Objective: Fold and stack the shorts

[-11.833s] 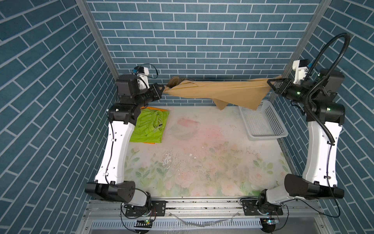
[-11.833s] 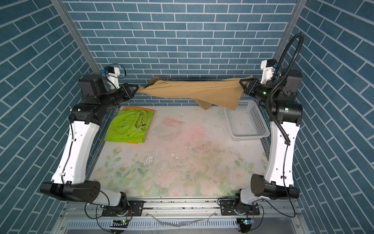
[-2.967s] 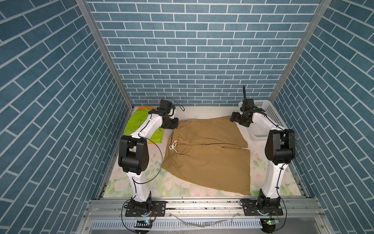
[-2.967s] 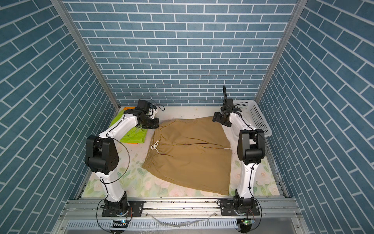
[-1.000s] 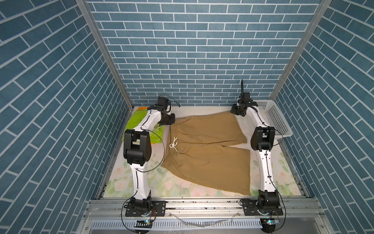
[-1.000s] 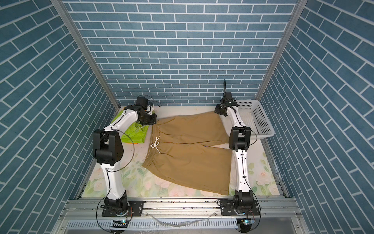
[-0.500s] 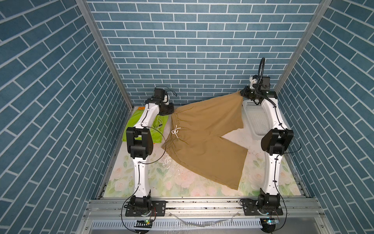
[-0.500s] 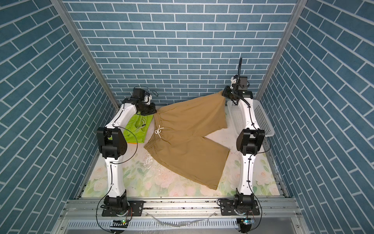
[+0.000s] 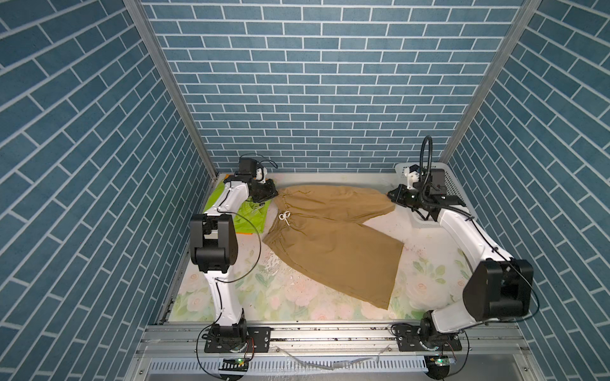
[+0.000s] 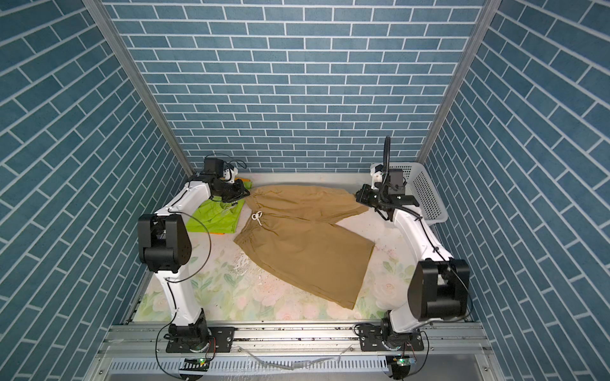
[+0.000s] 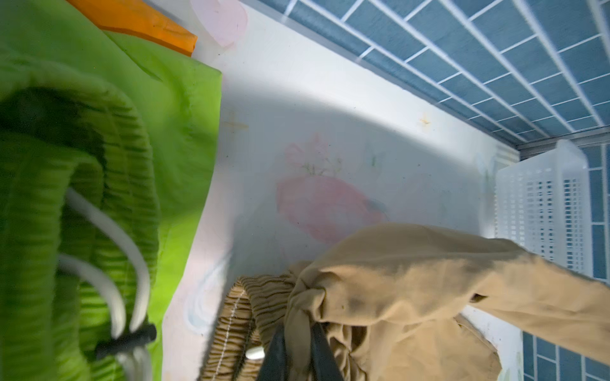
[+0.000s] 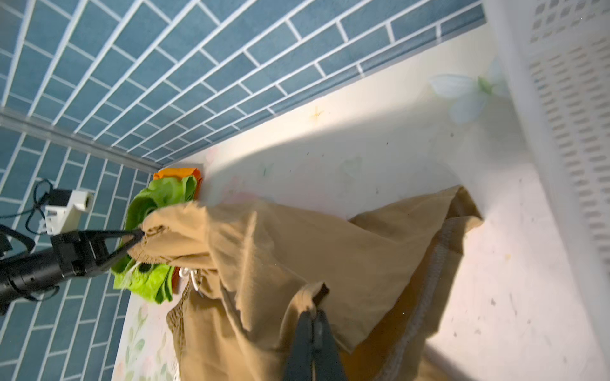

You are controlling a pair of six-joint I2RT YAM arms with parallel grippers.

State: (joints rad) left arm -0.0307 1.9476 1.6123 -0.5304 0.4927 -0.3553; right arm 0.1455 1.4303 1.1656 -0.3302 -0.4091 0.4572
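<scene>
Across both top views, the tan shorts lie spread on the floral surface, waistband toward the left and legs toward the right. A knotted white cord sits at the waistband. The left jaws meet the far waistband corner and the right jaws meet the hem of the far leg, so that leg runs between them along the rear. The near leg slants toward the front right. At the rear left lie the lime green shorts, folded, with an edge of the orange shorts showing beneath them. A white basket stands at the rear right, behind the right arm.

From the left wrist, the dark fingers stand only narrowly apart with bunched tan cloth between them, beside the gathered waistband. The green shorts fill one side, and the orange edge lies under them.

From the right wrist, the right jaws are pressed together on a pinch of tan fabric. Farther off, the left jaws grip the waistband corner just above the green shorts.
</scene>
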